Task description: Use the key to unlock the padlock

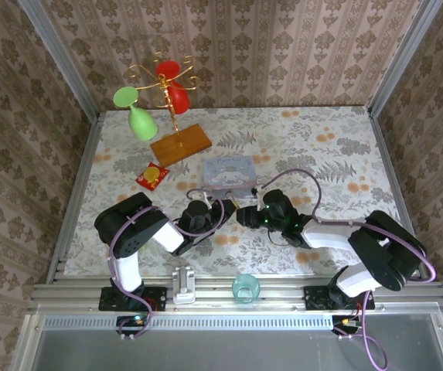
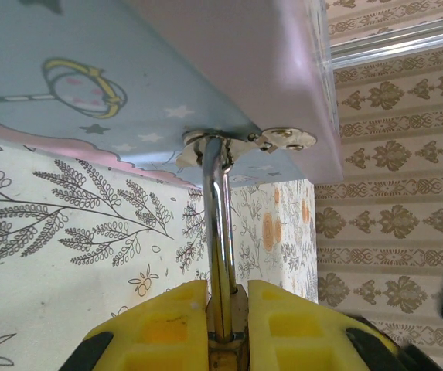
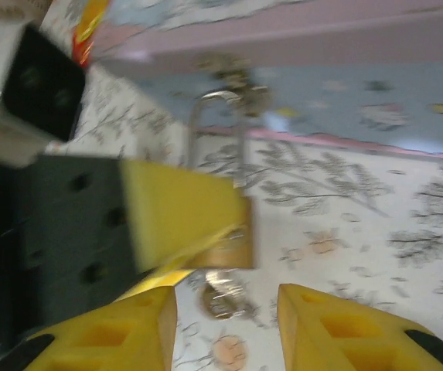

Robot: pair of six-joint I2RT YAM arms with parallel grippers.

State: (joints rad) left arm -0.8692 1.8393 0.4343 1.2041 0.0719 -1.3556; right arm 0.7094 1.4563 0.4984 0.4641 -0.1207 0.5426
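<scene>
Left gripper [image 2: 227, 309] clamps the small brass padlock [image 3: 233, 251] on the pale blue tin [image 1: 229, 171]. Right gripper [image 3: 226, 303] stands apart (metal key [image 3: 221, 297] seems inserted): grip it, then turn.

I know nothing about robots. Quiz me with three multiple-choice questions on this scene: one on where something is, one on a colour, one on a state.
1. Where does the padlock hang? A) on the goblet stand B) on the hasp of the pale blue tin C) on the packet
2. What colour are the gripper fingers? A) yellow B) red C) white
3. What is the left gripper doing? A) hovering open B) holding a goblet C) shut on the padlock
Answers: B, it hangs through the hasp; A, both wrist views show them yellow; C, its fingers clamp the lock.
</scene>
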